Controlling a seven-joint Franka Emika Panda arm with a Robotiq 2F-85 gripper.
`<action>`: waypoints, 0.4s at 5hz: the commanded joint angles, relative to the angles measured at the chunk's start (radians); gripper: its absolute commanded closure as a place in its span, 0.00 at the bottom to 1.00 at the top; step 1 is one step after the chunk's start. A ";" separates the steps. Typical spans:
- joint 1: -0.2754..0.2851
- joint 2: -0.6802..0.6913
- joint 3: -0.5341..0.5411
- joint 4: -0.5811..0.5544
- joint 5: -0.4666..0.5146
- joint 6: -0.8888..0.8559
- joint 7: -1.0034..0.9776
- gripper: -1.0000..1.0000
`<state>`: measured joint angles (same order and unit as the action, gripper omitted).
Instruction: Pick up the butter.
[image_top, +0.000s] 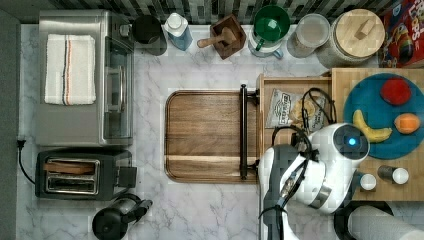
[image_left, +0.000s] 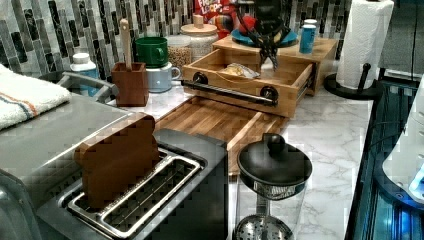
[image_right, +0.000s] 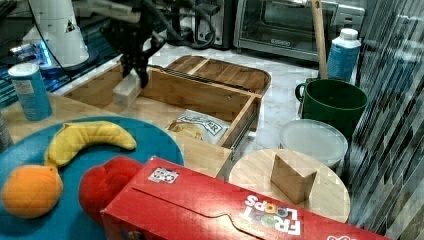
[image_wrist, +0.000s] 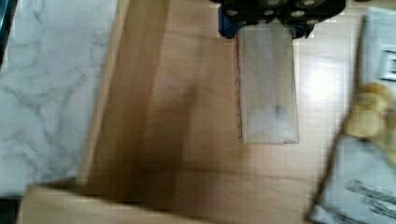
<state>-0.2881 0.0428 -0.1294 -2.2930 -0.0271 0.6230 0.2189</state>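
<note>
wrist view: pincer (image_wrist: 265, 21) seemingly straddling butter (image_wrist: 268, 88) end, drawer floor (image_wrist: 187, 116) open alongside.

Matt butter (image_wrist: 267, 88), smooth wood drawer (image_wrist: 187, 140)

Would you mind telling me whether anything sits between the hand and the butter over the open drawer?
Nothing visible does. The hand is closed on the butter, which is held above the bare floor of the drawer. The chips bag lies apart, further along the drawer, clear of the hand's path.
</note>
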 joint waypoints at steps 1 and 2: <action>0.070 0.016 0.085 0.437 -0.035 -0.125 0.275 1.00; 0.105 0.006 0.129 0.447 -0.043 -0.132 0.443 1.00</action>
<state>-0.2712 0.0990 -0.0874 -1.9717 -0.0533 0.5059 0.5386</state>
